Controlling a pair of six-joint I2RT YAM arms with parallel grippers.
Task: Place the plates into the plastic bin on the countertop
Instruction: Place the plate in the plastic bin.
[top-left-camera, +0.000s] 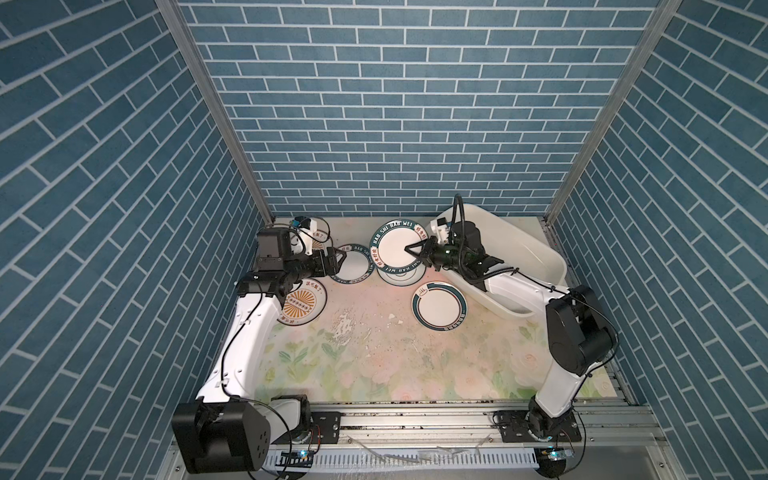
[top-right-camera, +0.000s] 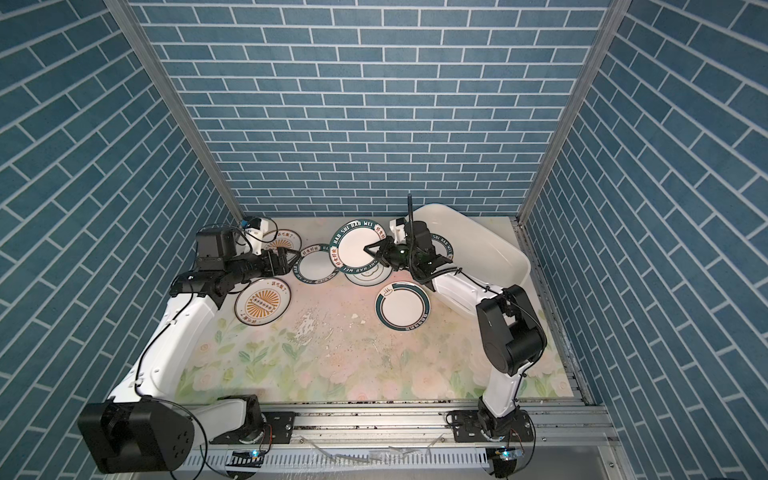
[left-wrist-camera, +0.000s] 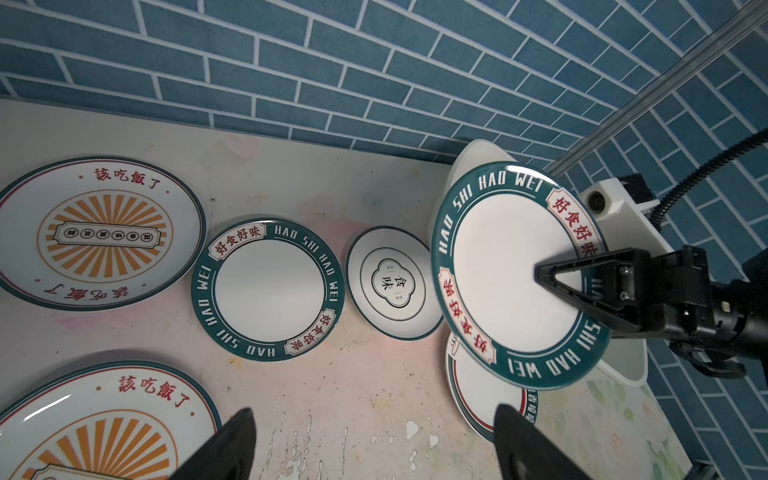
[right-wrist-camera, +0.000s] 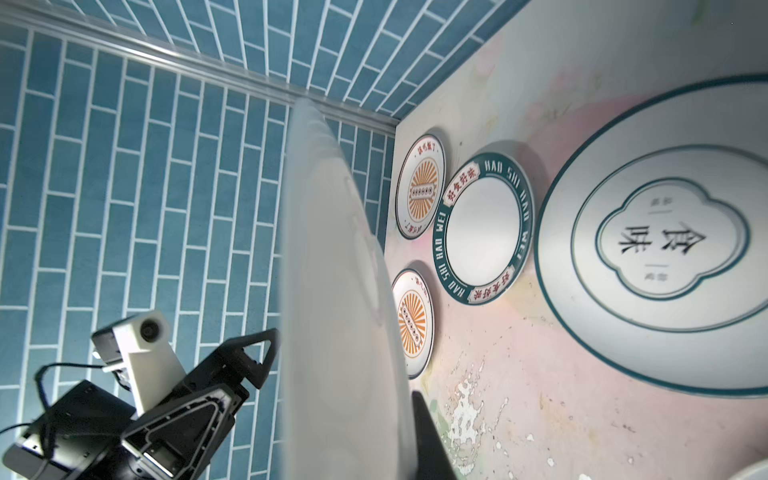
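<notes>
Plate with the lettered green rim (top-left-camera: 392, 249) hangs tilted above the worktop (top-left-camera: 374, 332) in both top views, clamped at its edge by the right gripper (top-left-camera: 411, 248); the plastic bin (top-left-camera: 536, 245) lies just behind that gripper, toward its own arm. Left wrist view: the left gripper (left-wrist-camera: 376, 409) stands spread and empty. Right wrist view: the plate is edge-on, clear of the quatrefoil plate (right-wrist-camera: 665, 237) beneath.

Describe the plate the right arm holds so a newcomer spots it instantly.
Find the cream plastic bin at the back right. Beside it, the right gripper has its jaws shut on the held plate. Its green HAO SHI HAO WEI rim matches the flat twin plate, but this one alone is held aloft, tilted.
</notes>
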